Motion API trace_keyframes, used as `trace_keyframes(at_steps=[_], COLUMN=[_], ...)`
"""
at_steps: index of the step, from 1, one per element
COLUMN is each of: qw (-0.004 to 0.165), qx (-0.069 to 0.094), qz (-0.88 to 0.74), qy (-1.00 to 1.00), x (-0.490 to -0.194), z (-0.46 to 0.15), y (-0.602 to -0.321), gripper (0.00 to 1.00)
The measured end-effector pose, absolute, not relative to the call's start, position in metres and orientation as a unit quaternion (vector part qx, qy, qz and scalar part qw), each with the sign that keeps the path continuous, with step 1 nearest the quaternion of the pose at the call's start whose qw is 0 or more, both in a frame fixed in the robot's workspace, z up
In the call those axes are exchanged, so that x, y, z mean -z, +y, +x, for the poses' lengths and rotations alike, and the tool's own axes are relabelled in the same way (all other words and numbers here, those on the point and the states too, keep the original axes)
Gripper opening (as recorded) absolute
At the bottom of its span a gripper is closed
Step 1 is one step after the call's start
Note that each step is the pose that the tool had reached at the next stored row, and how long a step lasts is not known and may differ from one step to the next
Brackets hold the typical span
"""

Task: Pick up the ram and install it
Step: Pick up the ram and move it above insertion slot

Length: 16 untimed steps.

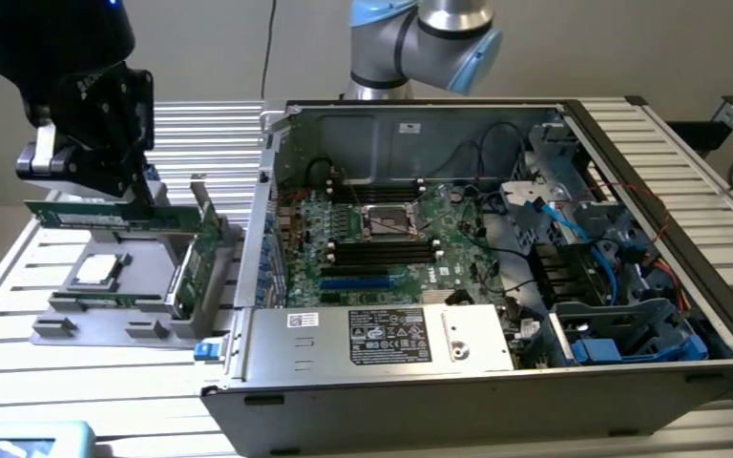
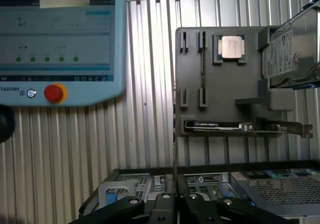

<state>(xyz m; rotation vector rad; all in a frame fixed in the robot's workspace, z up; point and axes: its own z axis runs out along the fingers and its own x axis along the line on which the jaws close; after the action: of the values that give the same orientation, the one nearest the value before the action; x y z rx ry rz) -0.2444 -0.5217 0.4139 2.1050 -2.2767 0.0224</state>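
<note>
The ram (image 1: 87,218), a long thin green stick, hangs level above the grey parts holder (image 1: 112,315) at the exterior view's left. My black gripper (image 1: 140,196) is shut on it from above, near its middle. The ram is clear of the holder and apart from the open computer case (image 1: 494,382). On the motherboard (image 1: 392,248) inside the case, long black memory slots (image 1: 380,250) lie beside the processor socket. In the wrist view the gripper (image 2: 176,206) sits at the bottom, its fingers close together.
A taller green expansion card (image 1: 201,248) stands in the holder close to the ram's end. The holder also carries a processor (image 2: 230,48) and a hard drive (image 2: 292,49). A teach pendant (image 2: 60,44) lies on the slatted table. Cables and drive cages crowd the case's right side.
</note>
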Motion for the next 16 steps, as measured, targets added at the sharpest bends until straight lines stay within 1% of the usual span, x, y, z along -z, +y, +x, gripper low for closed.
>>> trace_keyframes(at_steps=[4,16], qw=[0.023,0.023], qx=[-0.005,-0.005], qz=[0.680,0.687], qy=[-0.733,-0.726], x=[-0.414,-0.413], z=[-0.228,-0.180], y=[-0.522,-0.522], gripper=[0.13,0.13])
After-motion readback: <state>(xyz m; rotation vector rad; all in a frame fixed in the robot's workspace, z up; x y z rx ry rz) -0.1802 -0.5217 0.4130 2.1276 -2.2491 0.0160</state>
